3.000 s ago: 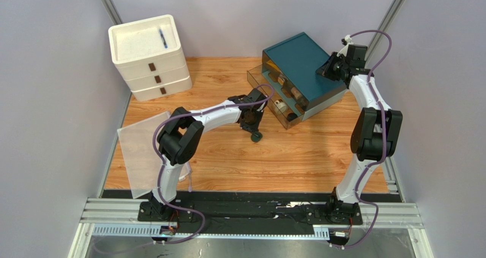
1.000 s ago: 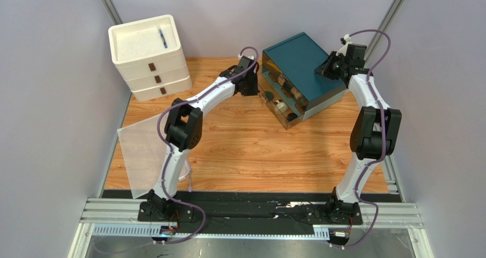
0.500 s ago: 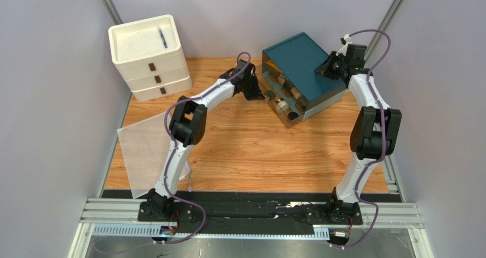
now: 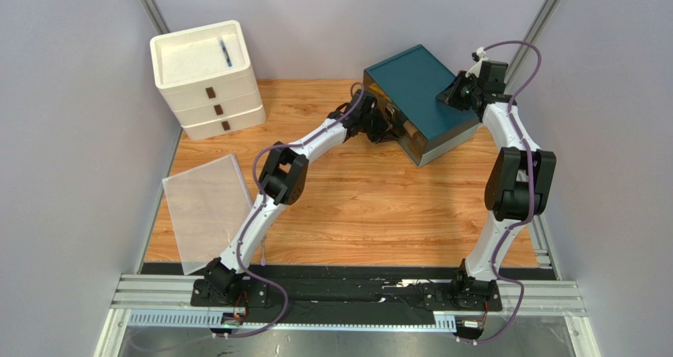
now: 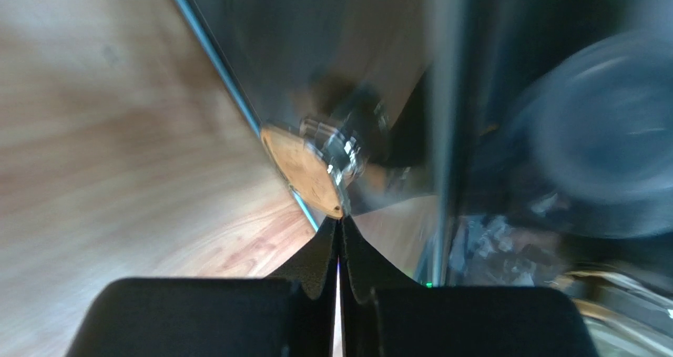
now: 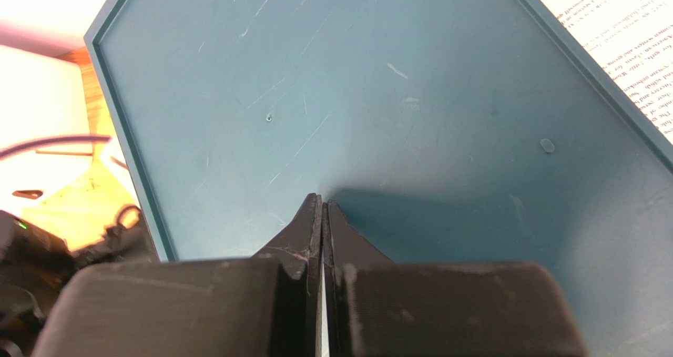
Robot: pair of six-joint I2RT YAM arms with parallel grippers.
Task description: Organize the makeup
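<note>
A teal box (image 4: 419, 77) stands at the back right, with a clear drawer (image 4: 391, 120) almost fully inside it. Little of the makeup shows: a few beige items (image 4: 407, 128) at the drawer's front. In the left wrist view a dark round compact (image 5: 608, 136) shows blurred behind the clear drawer wall (image 5: 316, 168). My left gripper (image 4: 379, 126) (image 5: 340, 221) is shut and empty, with its tips against the drawer front. My right gripper (image 4: 456, 97) (image 6: 322, 203) is shut and empty, with its tips pressed on the teal lid (image 6: 355, 81).
A white three-drawer unit (image 4: 207, 81) stands at the back left with a blue pen (image 4: 225, 53) on its top. A clear flat sheet (image 4: 207, 207) lies at the table's left edge. Grey walls close in on both sides.
My left gripper set a dark compact into the open drawer, then swung right against the drawer front. The drawer has slid almost fully into the teal box. The right arm has held still.
</note>
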